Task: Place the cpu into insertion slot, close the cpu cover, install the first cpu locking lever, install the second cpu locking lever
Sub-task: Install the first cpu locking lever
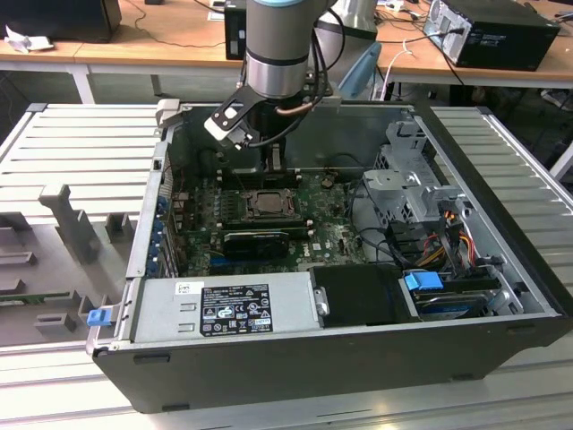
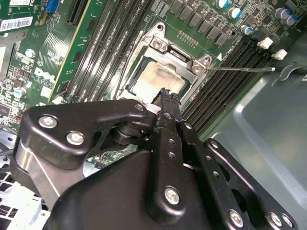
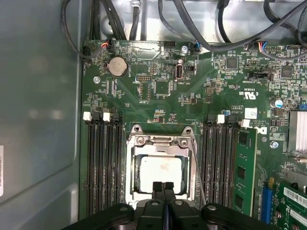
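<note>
The cpu (image 3: 160,173) lies in the insertion slot (image 1: 267,202) on the green motherboard, its pale metal face showing through the window of the cpu cover (image 3: 160,141). The cover lies flat over the chip (image 2: 156,79). A thin metal locking lever (image 2: 242,69) stands out sideways from the socket over the memory slots, and shows as a slanted rod (image 3: 197,165) beside the cover. My gripper (image 3: 164,188) is shut with nothing between its fingers. Its tips (image 2: 166,96) hover at the cover's edge, just above the socket (image 1: 271,164).
The motherboard sits inside an open black computer case (image 1: 295,358). Black memory slots (image 3: 103,163) flank the socket, with a green memory stick (image 3: 245,167) on one side. Cables (image 3: 192,24) run along the case wall. A power supply (image 1: 228,309) and drive cage (image 1: 412,184) stand nearby.
</note>
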`<state>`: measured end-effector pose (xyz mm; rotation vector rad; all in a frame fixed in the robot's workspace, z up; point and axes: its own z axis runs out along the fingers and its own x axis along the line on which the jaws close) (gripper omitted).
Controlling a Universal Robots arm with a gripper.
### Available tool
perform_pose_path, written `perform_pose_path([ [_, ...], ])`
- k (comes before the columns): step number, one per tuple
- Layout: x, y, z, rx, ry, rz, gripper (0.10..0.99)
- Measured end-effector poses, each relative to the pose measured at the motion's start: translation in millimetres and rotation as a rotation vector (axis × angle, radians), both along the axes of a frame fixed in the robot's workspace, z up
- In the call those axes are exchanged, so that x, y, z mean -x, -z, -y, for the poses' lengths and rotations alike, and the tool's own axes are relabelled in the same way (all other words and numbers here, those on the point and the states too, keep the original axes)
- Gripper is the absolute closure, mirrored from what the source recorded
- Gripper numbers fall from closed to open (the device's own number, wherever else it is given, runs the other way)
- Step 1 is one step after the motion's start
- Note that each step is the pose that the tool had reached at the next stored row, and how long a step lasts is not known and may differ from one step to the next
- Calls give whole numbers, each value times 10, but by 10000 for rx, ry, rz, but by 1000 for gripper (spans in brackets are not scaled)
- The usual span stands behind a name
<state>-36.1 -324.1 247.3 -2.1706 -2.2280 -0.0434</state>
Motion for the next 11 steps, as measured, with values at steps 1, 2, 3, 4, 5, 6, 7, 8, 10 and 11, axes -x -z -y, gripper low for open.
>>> perform_pose_path([
  [1,0,-8,0,2,0,-1,980],
  [2,0,-14,0,0,1,0,980],
  [3,0,-29,0,1,0,-1,980],
  [4,0,-46,0,0,0,0,980],
  [5,0,-58,0,0,0,0,980],
  [6,0,-82,0,-1,0,0,980],
  [7,0,-107,0,0,0,0,980],
  [8,0,-120,0,0,0,0,980],
  [10,0,-151,0,0,0,0,980],
  [11,0,-164,0,0,0,0,980],
])
